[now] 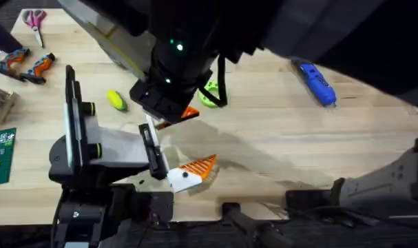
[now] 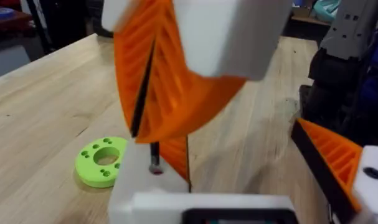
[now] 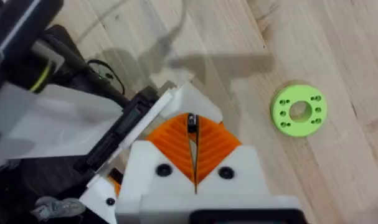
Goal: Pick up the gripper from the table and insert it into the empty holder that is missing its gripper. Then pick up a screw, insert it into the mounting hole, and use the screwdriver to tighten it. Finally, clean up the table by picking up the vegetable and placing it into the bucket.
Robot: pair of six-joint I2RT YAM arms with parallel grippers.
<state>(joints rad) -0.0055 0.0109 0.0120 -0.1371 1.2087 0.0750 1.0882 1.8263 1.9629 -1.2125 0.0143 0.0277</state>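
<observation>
My right gripper reaches across the table, shut on a small dark screw. In the left wrist view the screw hangs below its orange pads, its lower end touching the white holder, one finger block of my left gripper. The orange gripper wedge stands in that holder. My left gripper is open, its other orange-tipped finger well apart. The blue screwdriver lies at the far right. The yellow-green vegetable lies left of centre. The bucket is partly in view at the far left.
A green round disc with holes lies just beyond the grippers. Orange-and-black hand tools and pink-handled scissors lie at the far left. A green circuit board sits at the left edge.
</observation>
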